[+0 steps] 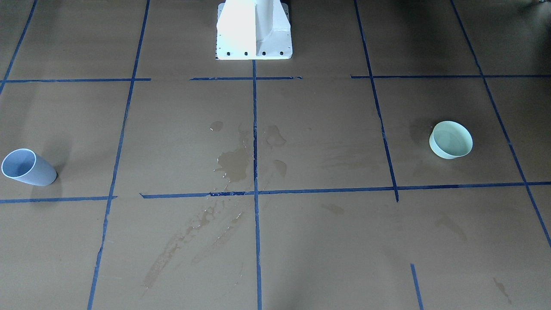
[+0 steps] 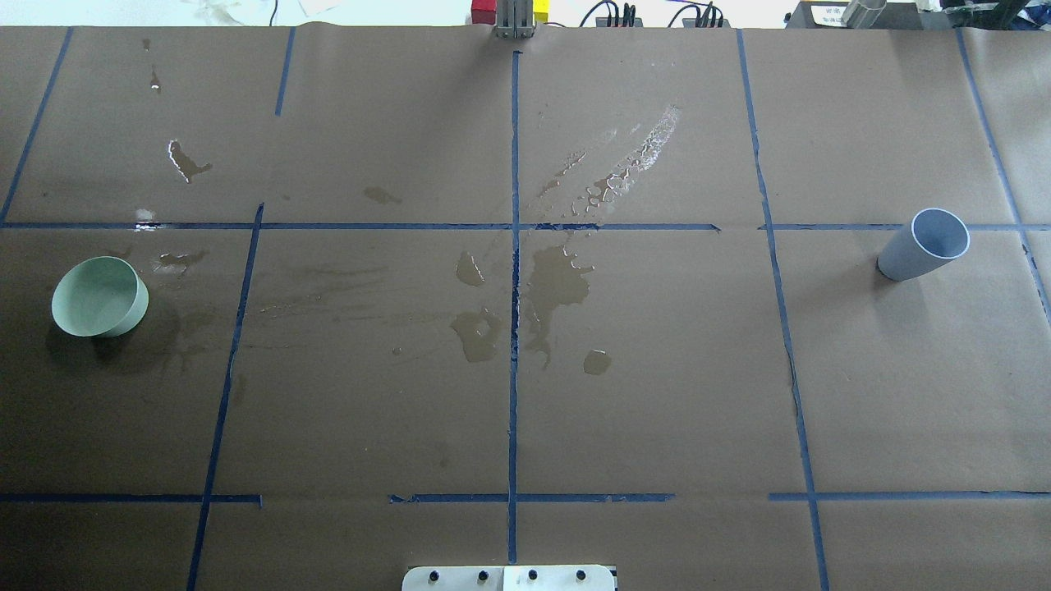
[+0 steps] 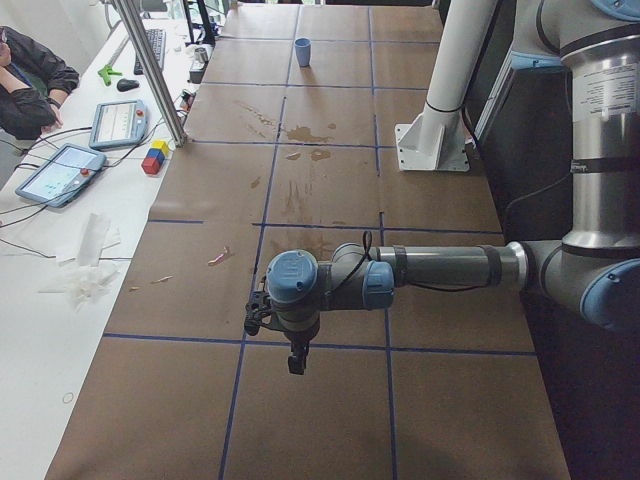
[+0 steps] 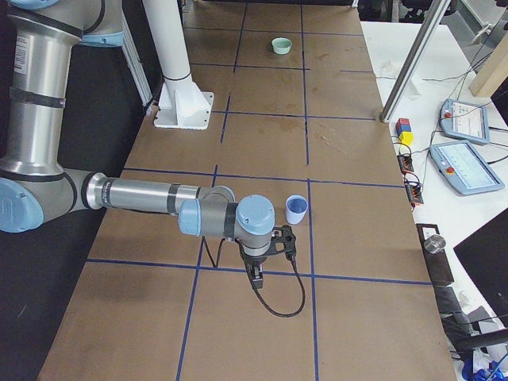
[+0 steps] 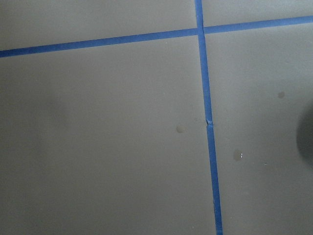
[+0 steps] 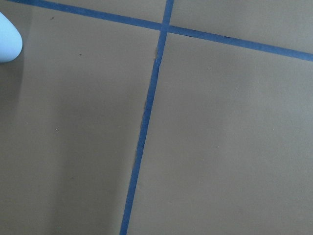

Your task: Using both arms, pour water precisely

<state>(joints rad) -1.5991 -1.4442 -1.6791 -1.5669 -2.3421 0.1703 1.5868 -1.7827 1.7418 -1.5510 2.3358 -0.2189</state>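
Nearest the robot, the white pedestal (image 1: 254,30) stands at the table's edge on the centre tape line. On either side of it an arm stretches out level over one end of the table, and each shows only from the side. The left arm (image 3: 440,268) holds its wrist high above the brown paper (image 2: 369,410), with the left gripper (image 3: 297,366) pointing straight down. I cannot tell whether its fingers are spread or pressed together. The right arm (image 4: 151,196) is posed the same way at the other end. The right gripper (image 4: 256,279) hangs down over the paper and a black cable (image 4: 282,305) loops below it; the set of its fingers cannot be told either.

Farther out, about mid-table, a pale green bowl (image 1: 450,140) sits upright on the robot's left side. It is well apart from a light blue cup (image 1: 28,167), which stands upright on the robot's right side. From the right end of the table, the cup appears just past the right wrist. A faint shimmering surface low in the bowl looks like the water (image 1: 453,146). What the cup holds cannot be made out.

Between bowl and cup, puddles (image 2: 558,279) and dark stains lie on both sides of the centre tape line (image 2: 513,369). Beyond them a streak of beaded wet (image 2: 632,160) slants toward the far edge.

Past that edge, on a white side table, are coloured blocks (image 3: 154,157) and two tablets (image 4: 459,167), with a person's dark sleeve (image 3: 30,85) at the far corner
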